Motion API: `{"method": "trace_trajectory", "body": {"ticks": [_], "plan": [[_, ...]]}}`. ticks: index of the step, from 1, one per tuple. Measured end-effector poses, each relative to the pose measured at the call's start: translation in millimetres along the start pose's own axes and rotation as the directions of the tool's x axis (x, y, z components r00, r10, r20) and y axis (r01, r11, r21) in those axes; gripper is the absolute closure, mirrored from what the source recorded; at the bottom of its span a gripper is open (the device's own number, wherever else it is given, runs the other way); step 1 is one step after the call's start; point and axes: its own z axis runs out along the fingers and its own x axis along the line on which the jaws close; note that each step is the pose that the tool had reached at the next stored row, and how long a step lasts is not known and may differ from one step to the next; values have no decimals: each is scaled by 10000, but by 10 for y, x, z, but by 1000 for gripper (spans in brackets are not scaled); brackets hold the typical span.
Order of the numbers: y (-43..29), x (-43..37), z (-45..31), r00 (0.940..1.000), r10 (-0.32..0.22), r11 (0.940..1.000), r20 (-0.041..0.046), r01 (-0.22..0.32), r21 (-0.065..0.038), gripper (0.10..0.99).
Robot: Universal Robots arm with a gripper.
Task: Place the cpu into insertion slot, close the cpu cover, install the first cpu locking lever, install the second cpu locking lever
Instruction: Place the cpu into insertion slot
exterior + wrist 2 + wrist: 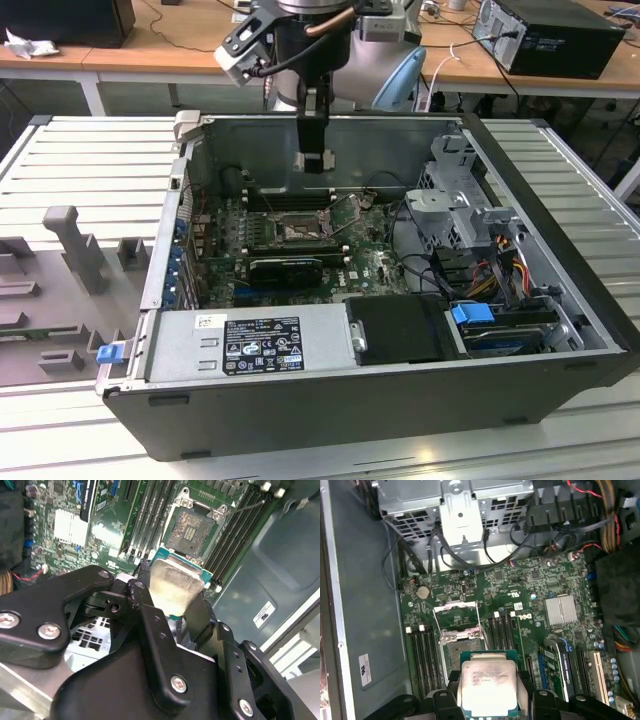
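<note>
Exterior view: the black two-finger gripper [313, 165] hangs inside the open case, at twelve o'clock of the dark-framed square insertion slot [297, 232] and apart from it.

Second wrist view: the gripper is clenched on the pale silver square cpu [175, 592], clear of the board.

First wrist view: the thin silver-grey cpu cover [456, 616] stands open.

Judgement: the chip is not yet seated, so all four steps remain.

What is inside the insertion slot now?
The insertion slot shows only bare pins. The cpu, clamped in the gripper, covers part of it in the first wrist view.
</note>
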Motion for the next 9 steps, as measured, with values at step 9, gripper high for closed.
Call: {"method": "trace_trajectory", "body": {"ticks": [9], "plan": [[-8,-1,96,9927,-1204,9927,-98,1204,6,561]]}}
